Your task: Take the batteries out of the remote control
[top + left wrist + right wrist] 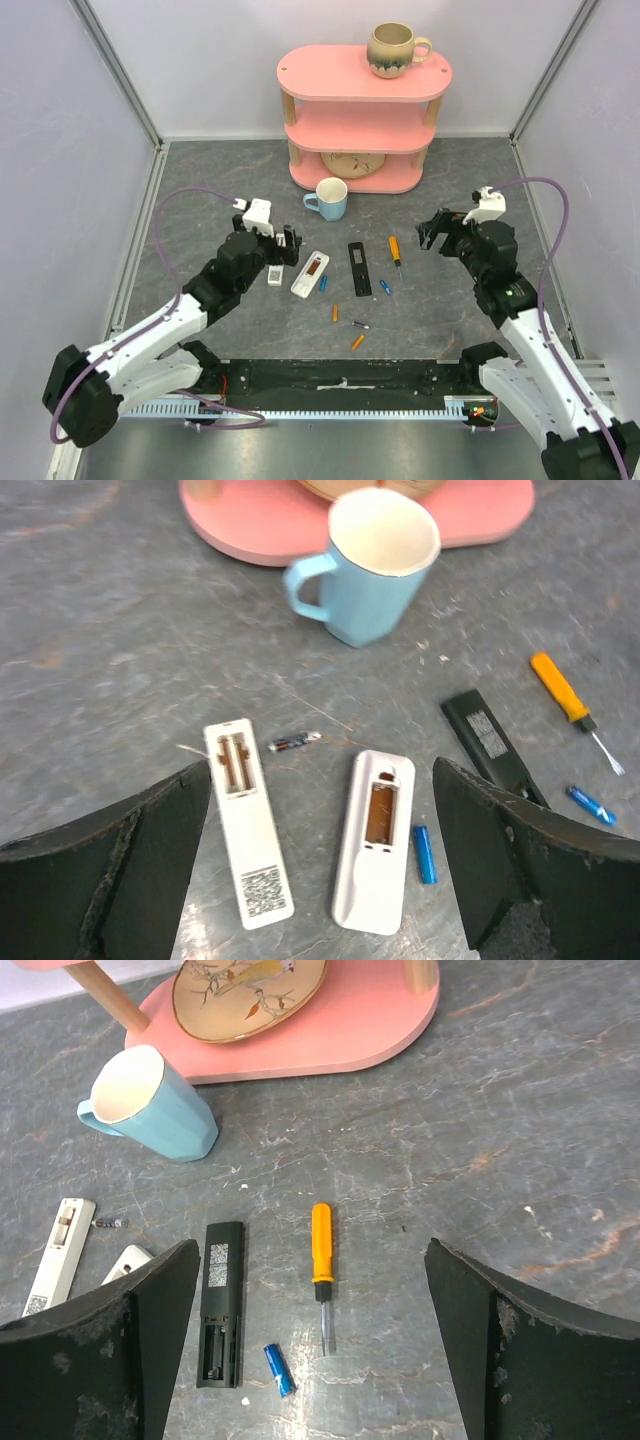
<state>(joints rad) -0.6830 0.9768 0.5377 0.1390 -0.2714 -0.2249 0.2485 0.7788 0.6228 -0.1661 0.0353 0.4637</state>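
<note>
Top external view: batteries (336, 312) loose on the table (200, 200), scattered just nearside of the remotes (310, 273).
Left gripper (321, 765): spread wide, nothing pinched, hovering over two white remotes (245, 820), backs open.
Blue battery (425, 853): just beside one white remote.
Right gripper (312, 1245): spread, empty, over black remote (221, 1300) and orange screwdriver (320, 1222).

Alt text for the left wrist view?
Two white remotes lie with battery bays open between the left hand's open fingers. A blue battery lies beside the right one; blue mug, black remote and orange screwdriver beyond.
</note>
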